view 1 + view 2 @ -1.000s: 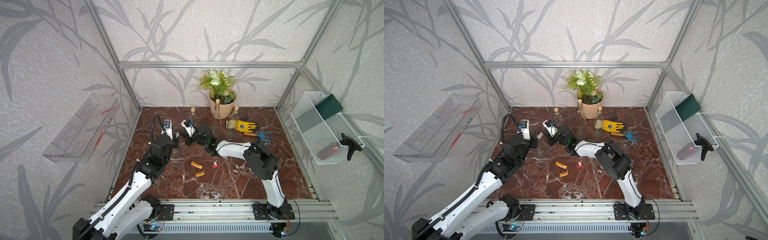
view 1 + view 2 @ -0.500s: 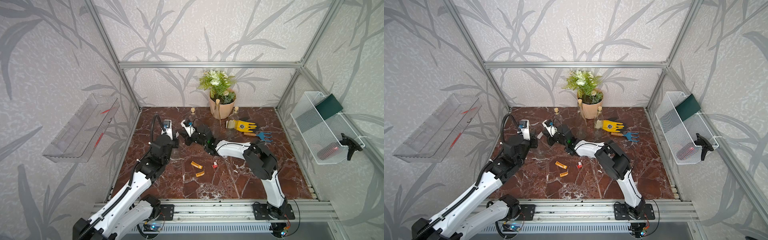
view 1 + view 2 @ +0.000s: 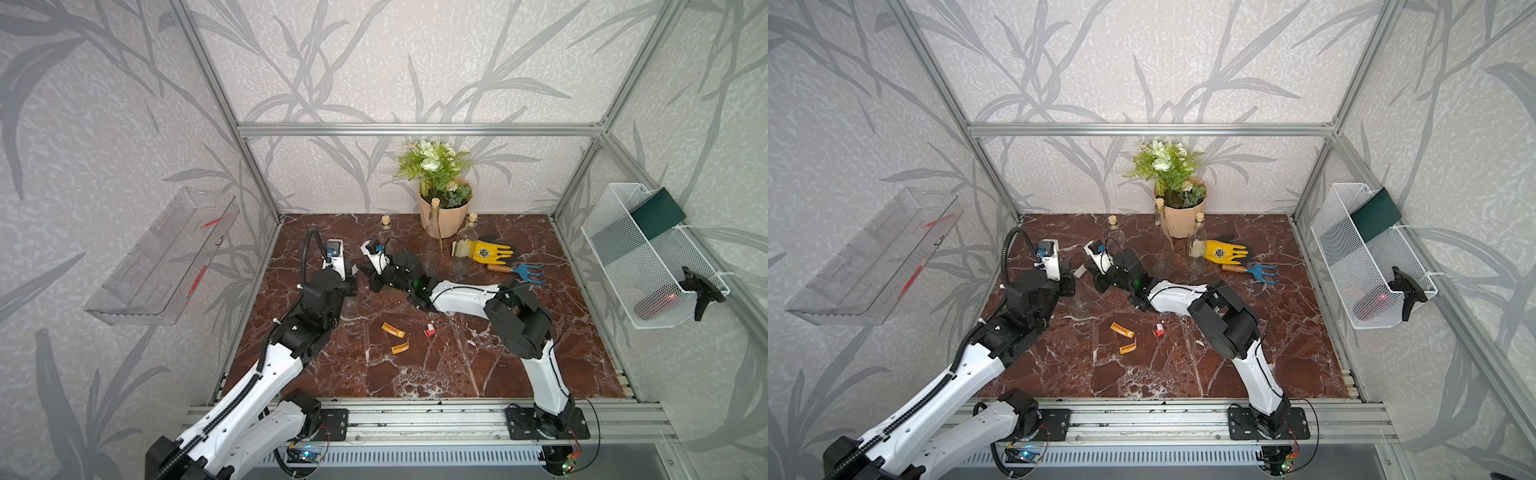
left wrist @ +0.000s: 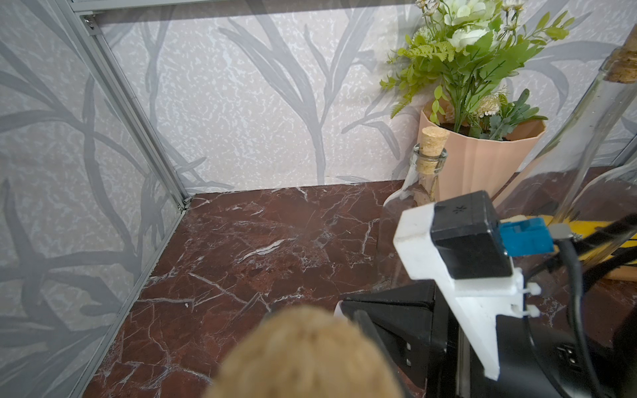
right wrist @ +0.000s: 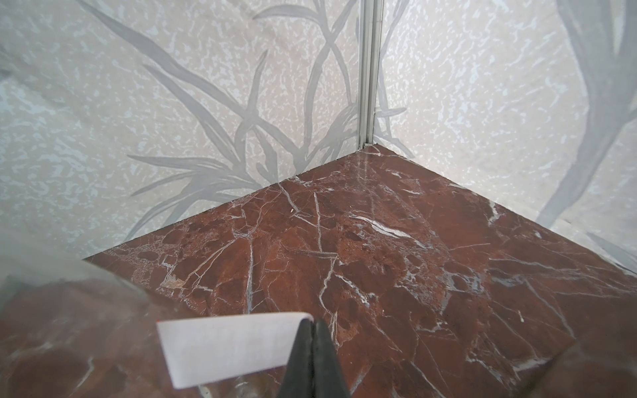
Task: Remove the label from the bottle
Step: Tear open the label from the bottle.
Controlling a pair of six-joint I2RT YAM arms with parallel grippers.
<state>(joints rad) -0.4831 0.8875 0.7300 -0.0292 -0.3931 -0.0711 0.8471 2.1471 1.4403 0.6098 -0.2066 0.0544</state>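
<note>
Meeting tip to tip in both top views, toward the back left of the marble table: my left pincer and right pincer are closing in on a clear bottle, which is held up off the table between them. A pale label is showing between the two pincers. Nearer the front, orange scraps and a small red scrap are lying apart on the stone.

Left wrist view: the bottle's cork is filling the lower edge, blurred and hiding my left fingers. As far as I can judge, that pincer is sitting partly closed about the neck below it. My right pincer's white camera bracket is sitting just beyond.

Right wrist view: my right pincer is pressing fully closed, nipping one end of the label. The strip is reaching across to the bottle's curved glass. Whether its far end is stuck there I cannot tell.
</note>
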